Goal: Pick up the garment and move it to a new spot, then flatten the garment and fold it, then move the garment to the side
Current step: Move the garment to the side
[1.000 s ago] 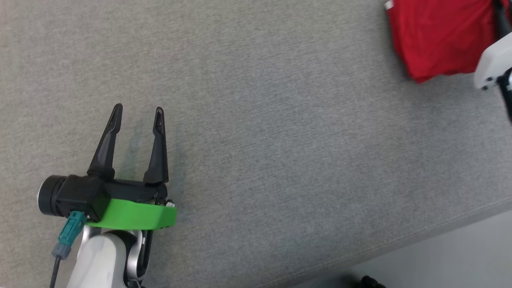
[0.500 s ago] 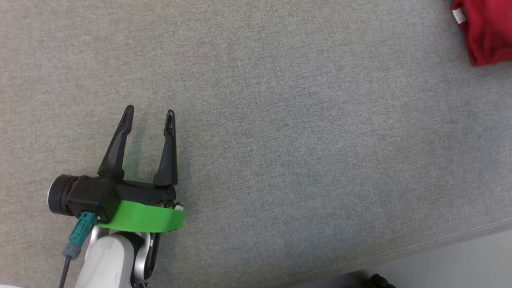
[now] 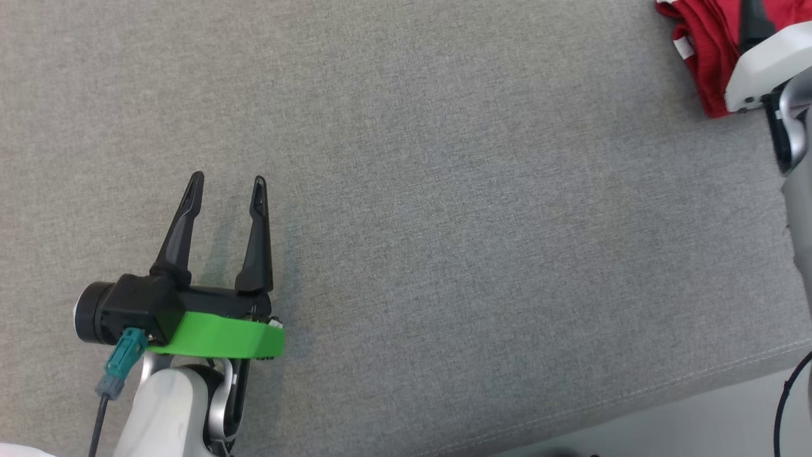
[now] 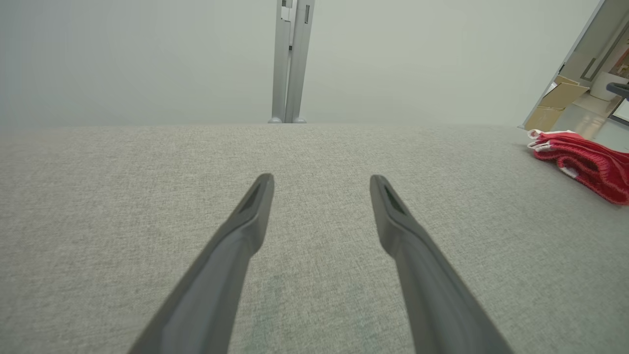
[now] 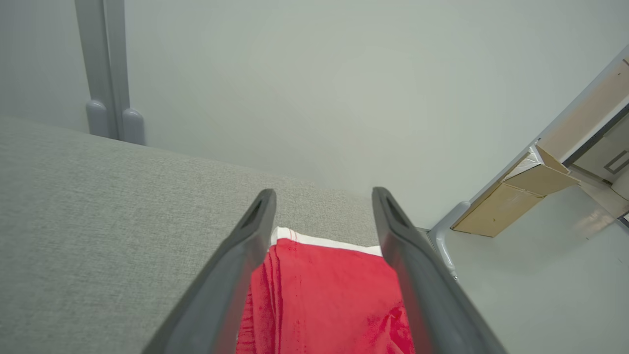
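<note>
The garment (image 3: 701, 44) is a red cloth with a white trim, bunched in folds at the table's far right. In the right wrist view the garment (image 5: 324, 295) lies under and between the spread fingers of my right gripper (image 5: 324, 194), which is open and grips nothing. Its pale forearm (image 3: 764, 60) and one dark finger (image 3: 753, 19) reach over the cloth. My left gripper (image 3: 227, 179) hovers open and empty over bare table at the lower left. From the left gripper (image 4: 322, 182), the garment (image 4: 585, 164) is far off to the right.
The grey fabric table (image 3: 444, 190) ends in a seamed front edge (image 3: 634, 393) with pale floor beyond. A black cable (image 3: 786, 406) hangs at the lower right. A metal post (image 4: 290, 59) stands behind the far edge, and cardboard boxes (image 5: 511, 201) sit past the right end.
The head camera has barely moved. My right gripper has gone from shut to open, and its forearm is back in view over the garment. The left gripper stays open in place.
</note>
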Controlling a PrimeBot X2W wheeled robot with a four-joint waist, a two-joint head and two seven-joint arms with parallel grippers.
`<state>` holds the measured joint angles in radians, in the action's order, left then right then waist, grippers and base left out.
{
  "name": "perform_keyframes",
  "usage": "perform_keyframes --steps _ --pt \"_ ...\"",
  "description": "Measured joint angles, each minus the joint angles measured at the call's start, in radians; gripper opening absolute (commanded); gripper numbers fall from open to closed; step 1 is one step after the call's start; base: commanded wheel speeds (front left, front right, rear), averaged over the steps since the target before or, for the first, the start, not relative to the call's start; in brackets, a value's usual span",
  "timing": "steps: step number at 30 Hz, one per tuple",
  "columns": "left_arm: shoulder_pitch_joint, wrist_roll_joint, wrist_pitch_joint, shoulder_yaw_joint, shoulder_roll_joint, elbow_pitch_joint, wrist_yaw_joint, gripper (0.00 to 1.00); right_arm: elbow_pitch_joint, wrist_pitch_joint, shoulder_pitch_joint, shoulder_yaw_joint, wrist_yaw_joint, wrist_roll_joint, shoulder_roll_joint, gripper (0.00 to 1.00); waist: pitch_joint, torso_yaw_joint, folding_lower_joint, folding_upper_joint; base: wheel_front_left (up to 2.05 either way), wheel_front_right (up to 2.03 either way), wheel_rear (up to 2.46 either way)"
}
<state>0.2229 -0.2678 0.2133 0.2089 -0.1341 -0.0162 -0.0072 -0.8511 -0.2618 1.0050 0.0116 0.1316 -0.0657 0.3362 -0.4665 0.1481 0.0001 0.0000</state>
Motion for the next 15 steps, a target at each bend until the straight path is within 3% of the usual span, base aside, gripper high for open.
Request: perform_keyframes --steps 9,15 --pt "-0.002 -0.041 0.035 -0.046 0.015 0.126 0.012 1.00 0.092 -0.001 -0.137 0.080 0.000 0.090 -0.125 1.00 0.121 0.000 0.0000 0.0000 0.00 0.00 0.00" --pt "-0.044 -0.063 0.045 -0.072 0.036 0.198 0.015 1.00 0.191 -0.001 -0.293 0.112 0.000 0.136 -0.176 1.00 0.220 -0.015 -0.0001 0.0000 0.00 0.00 0.00"
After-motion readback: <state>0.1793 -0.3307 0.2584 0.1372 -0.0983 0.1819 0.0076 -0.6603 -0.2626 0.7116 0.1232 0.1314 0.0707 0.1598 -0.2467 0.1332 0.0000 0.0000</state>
